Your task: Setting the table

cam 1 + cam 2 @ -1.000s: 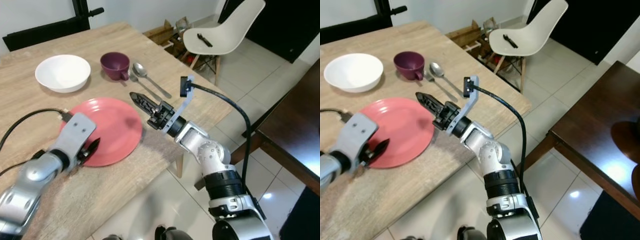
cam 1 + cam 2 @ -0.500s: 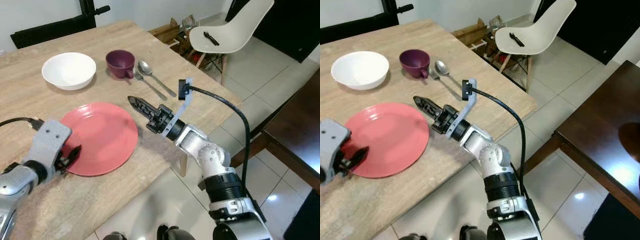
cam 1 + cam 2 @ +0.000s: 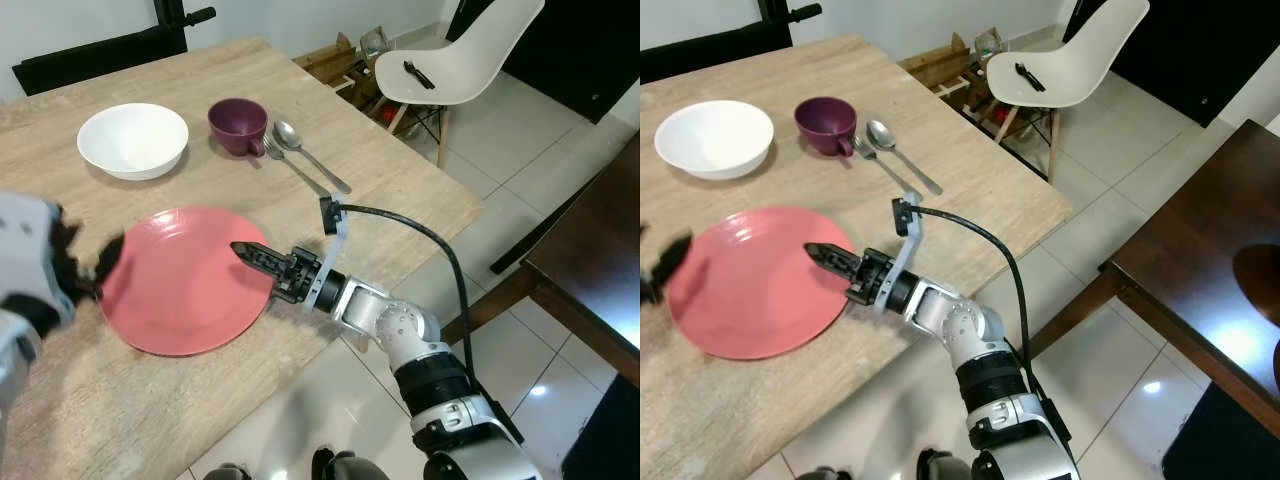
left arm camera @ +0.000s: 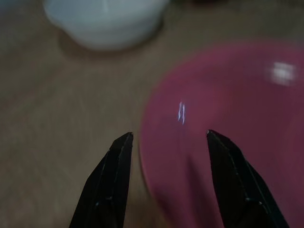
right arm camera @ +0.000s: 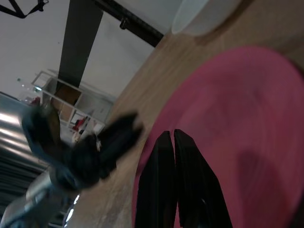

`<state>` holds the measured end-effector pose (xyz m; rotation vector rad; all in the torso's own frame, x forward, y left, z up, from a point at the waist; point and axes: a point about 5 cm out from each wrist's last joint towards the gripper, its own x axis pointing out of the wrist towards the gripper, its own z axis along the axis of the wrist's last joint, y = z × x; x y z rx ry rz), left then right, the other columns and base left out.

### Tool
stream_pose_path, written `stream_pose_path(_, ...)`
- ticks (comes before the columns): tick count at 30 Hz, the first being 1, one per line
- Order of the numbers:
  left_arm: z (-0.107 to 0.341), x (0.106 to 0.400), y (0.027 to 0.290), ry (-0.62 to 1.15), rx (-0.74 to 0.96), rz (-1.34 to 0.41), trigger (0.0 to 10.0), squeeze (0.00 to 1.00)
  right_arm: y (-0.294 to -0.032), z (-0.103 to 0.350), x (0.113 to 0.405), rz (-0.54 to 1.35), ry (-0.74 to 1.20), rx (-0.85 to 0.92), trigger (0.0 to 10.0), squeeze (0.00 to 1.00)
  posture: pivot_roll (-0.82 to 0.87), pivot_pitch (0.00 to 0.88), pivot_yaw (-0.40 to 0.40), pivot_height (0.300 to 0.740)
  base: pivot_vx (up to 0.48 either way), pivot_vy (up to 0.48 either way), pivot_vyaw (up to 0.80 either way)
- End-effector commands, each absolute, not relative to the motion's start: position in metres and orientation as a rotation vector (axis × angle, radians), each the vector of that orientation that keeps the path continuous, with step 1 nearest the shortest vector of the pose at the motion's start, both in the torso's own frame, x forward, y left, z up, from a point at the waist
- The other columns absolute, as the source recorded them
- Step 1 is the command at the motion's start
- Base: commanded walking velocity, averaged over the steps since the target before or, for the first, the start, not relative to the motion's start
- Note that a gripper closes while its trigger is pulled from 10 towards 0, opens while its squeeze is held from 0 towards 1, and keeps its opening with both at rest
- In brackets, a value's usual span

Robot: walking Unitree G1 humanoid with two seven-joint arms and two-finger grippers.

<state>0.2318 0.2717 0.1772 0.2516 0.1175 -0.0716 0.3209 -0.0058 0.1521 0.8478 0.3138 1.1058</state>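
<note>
A light wooden table (image 3: pixel 420 190) stands before me, grain running across it, its right corner jutting out over the pale tiled floor (image 3: pixel 520 130). Nearest me on the wood lies a red plate (image 3: pixel 185 285), flat, close to the near edge. Farther off to the left sits a white bowl (image 3: pixel 133 140), upright. Right of the bowl stands a purple cup (image 3: pixel 237 125), upright too, apart from the bowl. Just right of the cup lie a fork (image 3: pixel 290 170) and a spoon (image 3: pixel 310 158), side by side, handles pointing towards the right edge. The fork's head is beside the cup.
</note>
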Motion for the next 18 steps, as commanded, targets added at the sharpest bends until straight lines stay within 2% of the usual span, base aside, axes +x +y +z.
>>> stream_pose_path(1,0.172,0.229,0.27,0.132,0.278,-0.084,10.0,0.0,0.032,0.175,0.31,1.207,0.259,0.92,10.0,0.0,0.09,0.108,-0.037,0.74,0.0,0.0,0.0)
stream_pose_path(3,0.151,0.222,0.263,0.235,0.303,-0.157,10.0,0.0,0.012,0.178,0.317,1.156,0.211,0.907,10.0,0.0,0.08,0.106,-0.035,0.74,0.0,0.0,0.0)
stream_pose_path(7,0.14,0.22,0.255,0.278,0.301,-0.209,10.0,0.0,-0.002,0.181,0.323,1.118,0.178,0.898,10.0,0.0,0.07,0.102,-0.032,0.74,0.0,0.0,0.0)
stream_pose_path(11,0.121,0.241,0.227,0.287,0.328,-0.31,10.0,0.0,-0.041,0.188,0.339,1.006,0.084,0.859,10.0,0.0,0.05,0.089,-0.025,0.74,0.0,0.0,0.0)
stream_pose_path(18,0.113,0.267,0.2,0.284,0.366,-0.407,10.0,0.0,-0.071,0.192,0.346,0.903,0.021,0.8,10.0,0.0,0.04,0.081,-0.031,0.74,0.0,0.0,0.0)
